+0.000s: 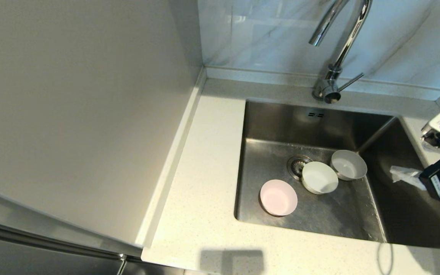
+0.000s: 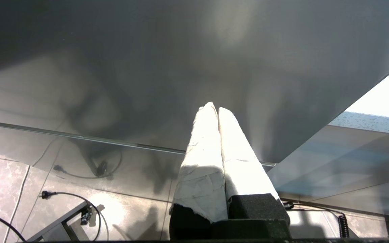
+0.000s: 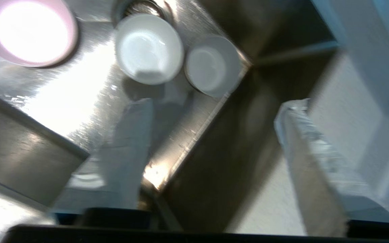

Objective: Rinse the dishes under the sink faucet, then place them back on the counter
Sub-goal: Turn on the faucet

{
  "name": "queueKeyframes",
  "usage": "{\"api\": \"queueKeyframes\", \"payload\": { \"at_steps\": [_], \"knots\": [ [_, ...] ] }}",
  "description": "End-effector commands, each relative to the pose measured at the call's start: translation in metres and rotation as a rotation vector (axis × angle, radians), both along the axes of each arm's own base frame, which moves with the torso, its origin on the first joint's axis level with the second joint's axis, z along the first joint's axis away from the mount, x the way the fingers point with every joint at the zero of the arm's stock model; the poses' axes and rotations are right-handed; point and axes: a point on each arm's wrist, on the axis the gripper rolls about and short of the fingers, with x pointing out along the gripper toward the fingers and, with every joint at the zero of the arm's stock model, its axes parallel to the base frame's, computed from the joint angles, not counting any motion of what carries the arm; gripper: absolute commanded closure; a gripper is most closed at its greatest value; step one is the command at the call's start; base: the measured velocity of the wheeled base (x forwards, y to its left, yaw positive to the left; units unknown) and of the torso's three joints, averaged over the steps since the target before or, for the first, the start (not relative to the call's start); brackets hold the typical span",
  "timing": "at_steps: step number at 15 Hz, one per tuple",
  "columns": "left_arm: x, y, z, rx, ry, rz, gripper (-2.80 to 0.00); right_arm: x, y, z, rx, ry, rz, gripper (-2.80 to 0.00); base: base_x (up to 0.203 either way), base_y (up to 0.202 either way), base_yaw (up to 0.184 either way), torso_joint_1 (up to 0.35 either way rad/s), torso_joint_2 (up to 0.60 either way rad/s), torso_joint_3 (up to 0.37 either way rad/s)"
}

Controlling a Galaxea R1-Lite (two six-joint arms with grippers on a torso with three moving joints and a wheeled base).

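Bowls (image 1: pixel 319 177) in sink (image 1: pixel 311 217) (3), right gripper (image 3: pixel 211 135) spread

Kitchen: steel sink (image 1: pixel 372 225), faucet (image 1: pixel 336 57), stone counter (image 1: pixel 204 172).

The sink (image 1: pixel 266 126) floor held three bowls: pink (image 1: pixel 278 197) at seven o'clock, white (image 1: pixel 319 177) central, grey (image 1: pixel 348 164) at two o'clock.

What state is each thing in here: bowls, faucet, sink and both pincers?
Pink bowl: upright on the sink floor, apart from the others.
White bowl: upright, beside the drain, next to the grey bowl.
Grey bowl: upright, near the sink's back corner.
Faucet: no water running.
Sink: no standing water.
Right pincer: open, above the sink's right side.
Left pincer: shut, holding nothing, away from the sink.
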Motion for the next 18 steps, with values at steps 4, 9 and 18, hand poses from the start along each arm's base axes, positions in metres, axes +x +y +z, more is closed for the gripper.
{"api": "queueKeyframes", "payload": {
  "at_steps": [4,9,18],
  "knots": [
    [0.000,0.000,0.000,0.000,-0.003,0.001,0.00,-0.007,-0.023,0.032,0.119,0.221,-0.172,0.00,0.000,0.000,0.000,0.000,0.00,0.000],
    [0.000,0.000,0.000,0.000,-0.005,0.001,0.00,-0.005,-0.037,0.061,0.259,0.354,-0.310,0.00,0.000,0.000,0.000,0.000,0.00,0.000],
    [0.000,0.000,0.000,0.000,-0.004,0.001,0.00,0.103,-0.024,0.099,0.494,-0.129,-0.154,0.00,0.000,0.000,0.000,0.000,0.00,0.000]
  ]
}}
